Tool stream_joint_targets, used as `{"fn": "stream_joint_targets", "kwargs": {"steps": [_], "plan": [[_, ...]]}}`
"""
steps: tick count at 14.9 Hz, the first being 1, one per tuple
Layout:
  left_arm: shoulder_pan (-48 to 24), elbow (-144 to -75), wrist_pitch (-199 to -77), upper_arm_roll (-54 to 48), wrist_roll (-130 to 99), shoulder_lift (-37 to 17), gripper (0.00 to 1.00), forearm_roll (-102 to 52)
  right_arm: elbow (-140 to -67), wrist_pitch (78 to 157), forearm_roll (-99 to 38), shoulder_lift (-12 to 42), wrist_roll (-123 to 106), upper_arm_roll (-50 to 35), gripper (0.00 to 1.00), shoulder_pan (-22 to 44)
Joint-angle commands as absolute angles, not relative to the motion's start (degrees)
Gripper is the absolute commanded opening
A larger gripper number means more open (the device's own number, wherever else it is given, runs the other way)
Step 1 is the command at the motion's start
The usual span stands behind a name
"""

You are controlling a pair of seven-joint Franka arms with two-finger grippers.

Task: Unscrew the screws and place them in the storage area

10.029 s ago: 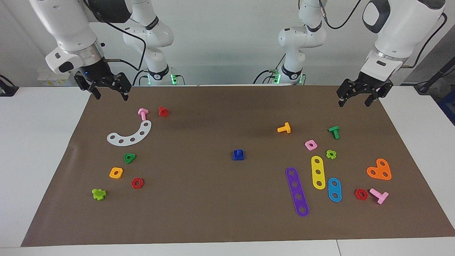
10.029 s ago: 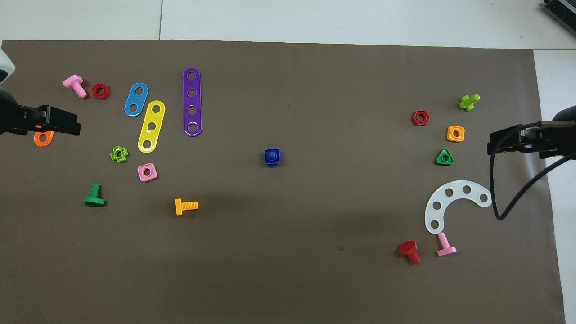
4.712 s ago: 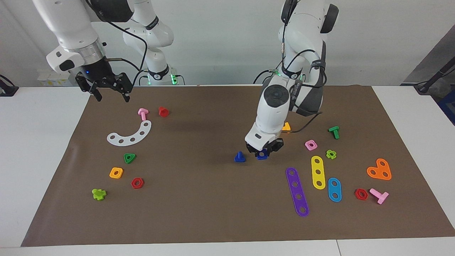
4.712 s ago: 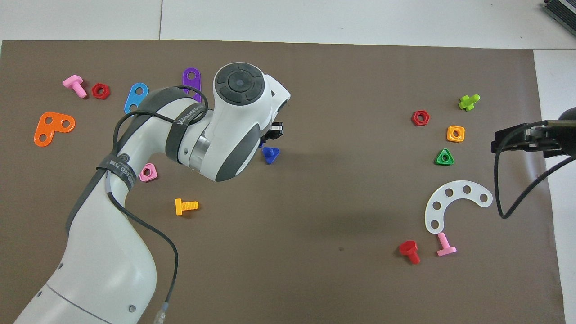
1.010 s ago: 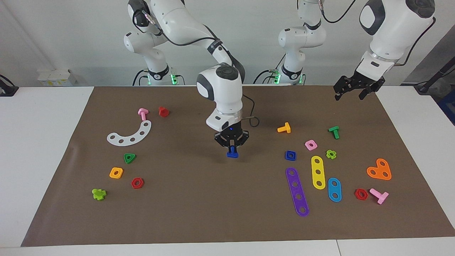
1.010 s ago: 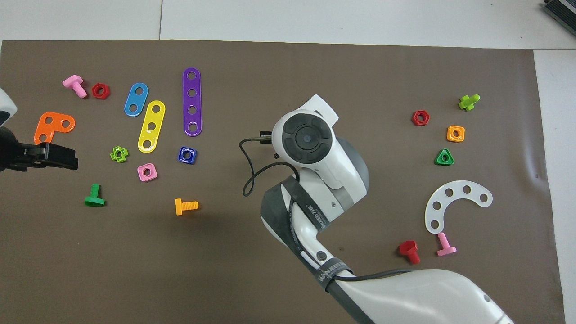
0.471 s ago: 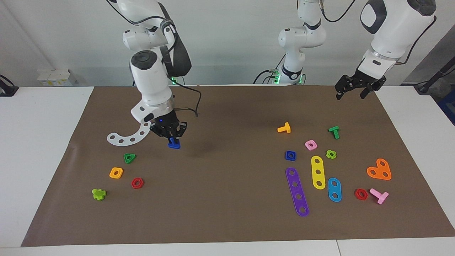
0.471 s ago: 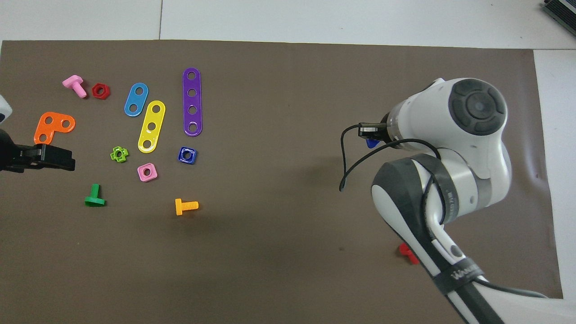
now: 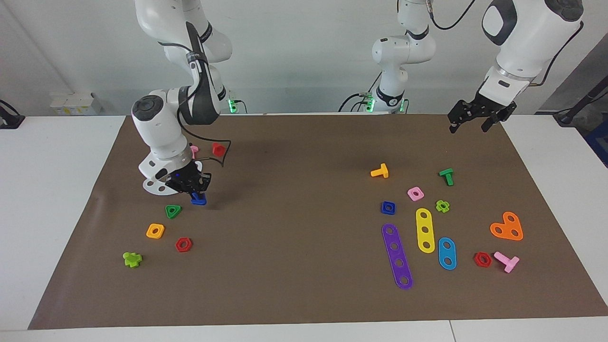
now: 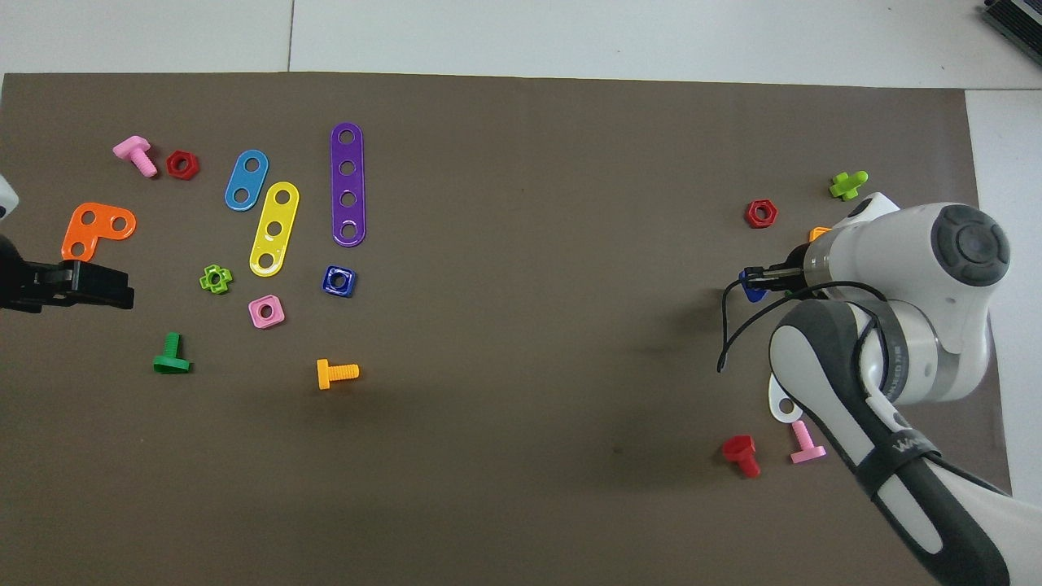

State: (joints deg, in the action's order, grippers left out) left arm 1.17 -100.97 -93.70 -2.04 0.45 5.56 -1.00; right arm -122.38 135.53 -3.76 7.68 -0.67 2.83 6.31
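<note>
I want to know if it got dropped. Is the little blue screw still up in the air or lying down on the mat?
Up in the air. The right gripper is shut on the blue screw, over the mat beside the green triangle.

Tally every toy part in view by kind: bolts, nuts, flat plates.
Bolts: 7 - pink bolt, pink bolt, red bolt, blue bolt, orange bolt, green bolt, lime bolt
Nuts: 7 - green nut, orange nut, red nut, red nut, pink nut, lime nut, blue nut
Plates: 5 - white strip, purple strip, yellow strip, blue strip, orange heart
Total: 19
</note>
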Motion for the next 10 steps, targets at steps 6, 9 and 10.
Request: {"fn": "stream_joint_targets", "kwargs": {"steps": [6,9,10], "plan": [[1.49,-103.10,-94.66,-2.11,0.09,7.38,1.00,-1.23,-123.84,142.82,-4.92,11.86,-4.04,2.11,0.00,4.84],[1.49,-103.01,-94.66,-2.11,0.09,7.38,1.00,-1.23,-123.84,142.91,-4.92,11.95,-4.48,2.11,0.00,4.57],[1.49,-103.01,-94.66,-2.11,0.09,7.38,1.00,-1.23,-123.75,142.91,-4.92,12.13,-4.40,2.11,0.00,4.57]]}}
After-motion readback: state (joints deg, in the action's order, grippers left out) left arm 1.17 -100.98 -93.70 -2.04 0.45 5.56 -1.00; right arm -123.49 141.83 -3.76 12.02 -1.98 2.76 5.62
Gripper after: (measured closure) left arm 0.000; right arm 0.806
